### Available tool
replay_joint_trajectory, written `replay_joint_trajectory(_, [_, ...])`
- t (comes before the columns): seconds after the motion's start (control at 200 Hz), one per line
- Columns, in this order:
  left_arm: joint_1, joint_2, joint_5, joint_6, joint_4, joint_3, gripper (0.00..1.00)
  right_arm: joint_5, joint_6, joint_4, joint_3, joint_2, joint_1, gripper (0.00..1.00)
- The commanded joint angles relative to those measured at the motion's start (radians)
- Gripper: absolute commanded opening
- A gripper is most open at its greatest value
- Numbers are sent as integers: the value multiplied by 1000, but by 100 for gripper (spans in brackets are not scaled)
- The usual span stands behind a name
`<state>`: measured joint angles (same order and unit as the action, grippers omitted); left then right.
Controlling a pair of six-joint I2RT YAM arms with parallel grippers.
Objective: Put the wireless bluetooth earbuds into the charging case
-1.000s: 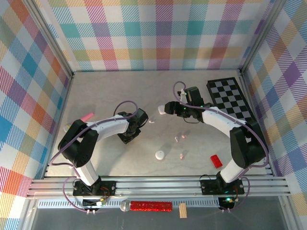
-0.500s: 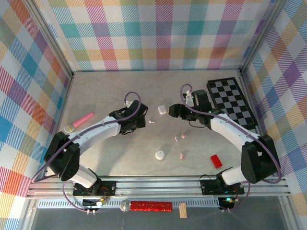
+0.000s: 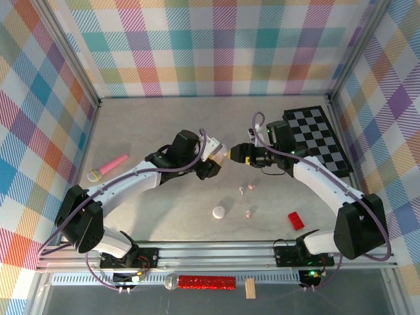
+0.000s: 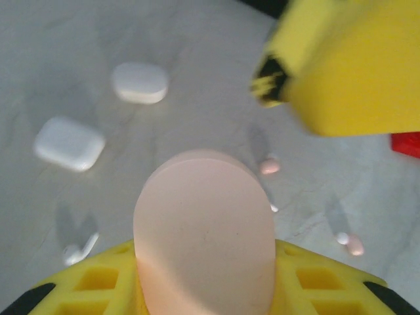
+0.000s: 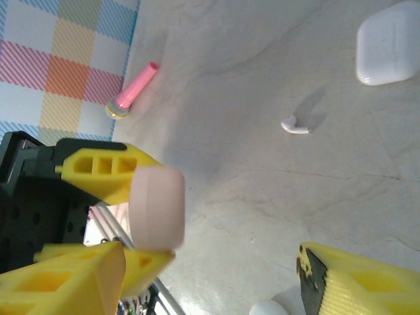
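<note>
The left tool [image 3: 214, 159] clamps a pale pink charging case [image 4: 203, 230] above the tabletop [image 3: 151, 131]. The right tool [image 3: 234, 155] gapes wide just right of it. The left wrist view shows pink earbuds [image 4: 270, 166] lying loose; the right wrist view shows a white earbud [image 5: 295, 125] near a white case [image 5: 388, 42].

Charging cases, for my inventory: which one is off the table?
The pale pink case, in the left gripper; both white cases lie on the table.

bright, even overhead light; shadows on the pale counter [image 3: 151, 125] are soft and short, with no hard glare; in the left wrist view the pink case [image 4: 203, 230] in the left claw [image 4: 203, 275] sits close and out of focus; a finger [image 4: 354, 72] of the right claw [image 3: 233, 155] is smeared; near parts in the right wrist view blur too
</note>
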<state>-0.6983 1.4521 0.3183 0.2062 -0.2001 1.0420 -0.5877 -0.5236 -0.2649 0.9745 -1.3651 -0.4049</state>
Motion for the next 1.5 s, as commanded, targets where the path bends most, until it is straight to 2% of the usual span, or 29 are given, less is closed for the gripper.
replay_joint_trajectory(0.0, [-9, -2, 137, 169, 67, -6, 18, -88, -7, -27, 36, -23, -1, 68])
replay_joint_trajectory(0.295, [-9, 9, 190, 211, 81, 0, 17, -150, -6, -58, 57, -83, -20, 62])
replay_joint_trajectory(0.565, [-9, -13, 125, 183, 149, -37, 17, -156, -38, -51, 53, -83, -20, 39])
replay_joint_trajectory(0.69, [-9, -17, 56, 159, 203, -54, 18, -203, -71, -33, 55, -83, -20, 44])
replay_joint_trajectory(0.81, [-10, -18, 20, 149, 242, -66, 18, -221, -88, -25, 56, -88, -20, 44])
replay_joint_trajectory(1.035, [-10, -31, 96, 176, 265, -85, 18, -188, -88, -30, 62, -97, -20, 39])
replay_joint_trajectory(1.16, [-10, -39, 104, 211, 237, -97, 18, -153, -85, -35, 73, -89, -20, 45])
replay_joint_trajectory(1.26, [-9, -38, 109, 234, 210, -94, 18, -128, -69, -55, 91, -83, -20, 46])
replay_joint_trajectory(1.495, [-10, -39, 98, 236, 222, -92, 18, -179, -67, -61, 106, -112, -18, 39])
